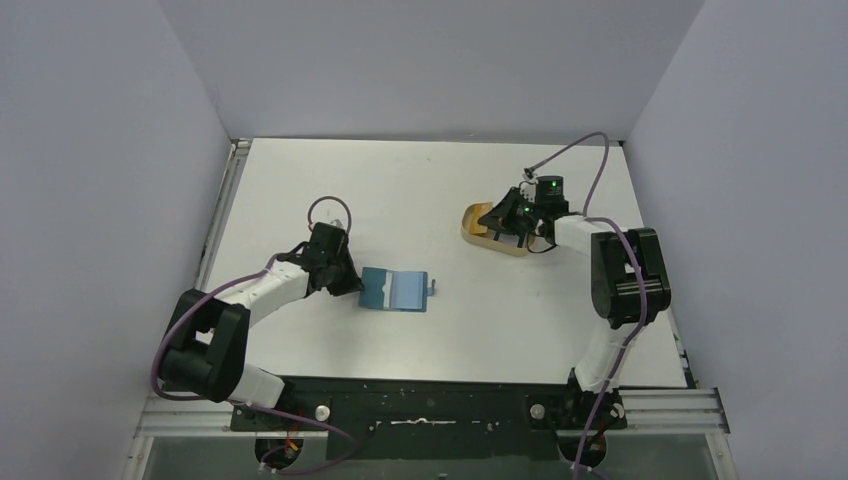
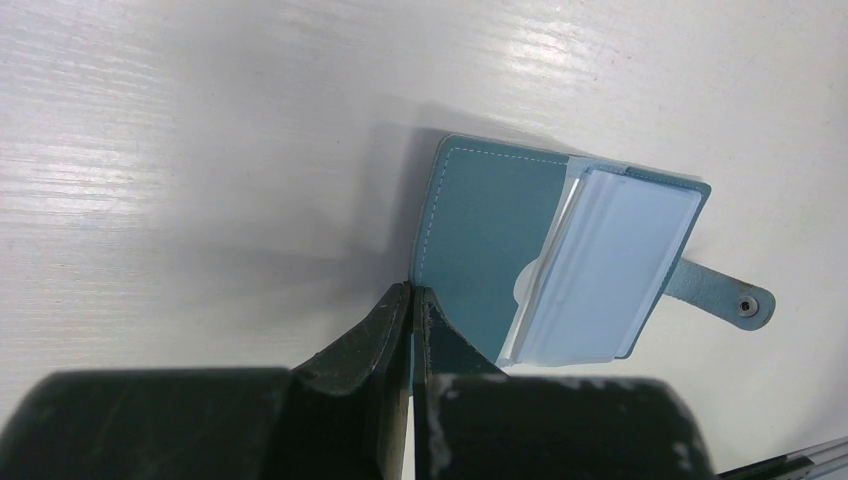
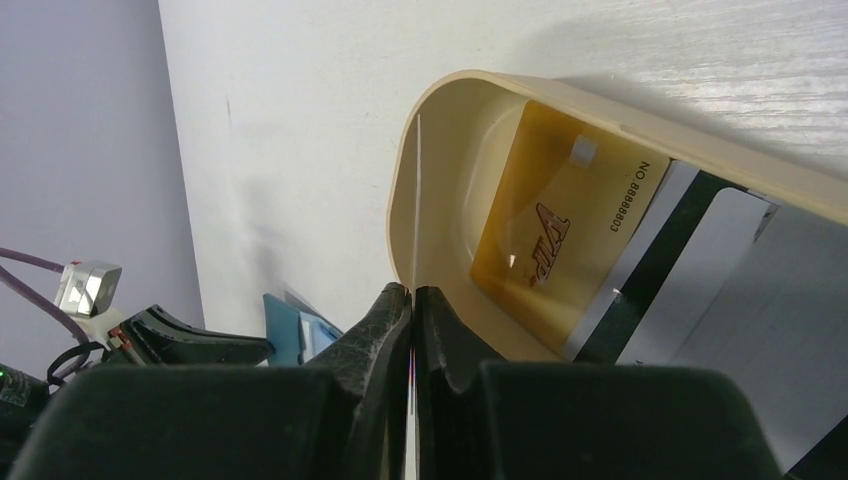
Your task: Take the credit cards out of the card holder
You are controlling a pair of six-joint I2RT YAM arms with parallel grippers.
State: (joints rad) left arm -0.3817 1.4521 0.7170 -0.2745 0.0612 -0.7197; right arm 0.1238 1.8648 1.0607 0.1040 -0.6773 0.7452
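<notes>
The teal card holder (image 1: 396, 290) lies open on the table, snap tab (image 1: 436, 287) to the right. My left gripper (image 1: 352, 282) is shut on its left flap edge. In the left wrist view (image 2: 412, 290) the holder (image 2: 490, 230) shows pale clear sleeves (image 2: 615, 270) that look empty. My right gripper (image 1: 503, 222) hangs over the tan oval tray (image 1: 476, 230). It is shut (image 3: 412, 290) on a thin card seen edge-on (image 3: 417, 200). A gold credit card (image 3: 560, 235) and a white card with a black band (image 3: 690, 270) lie in the tray (image 3: 440, 130).
White table between grey walls. A metal rail (image 1: 222, 205) runs along the left edge, and the black base plate (image 1: 420, 400) is at the near edge. The holder also shows far off in the right wrist view (image 3: 290, 328).
</notes>
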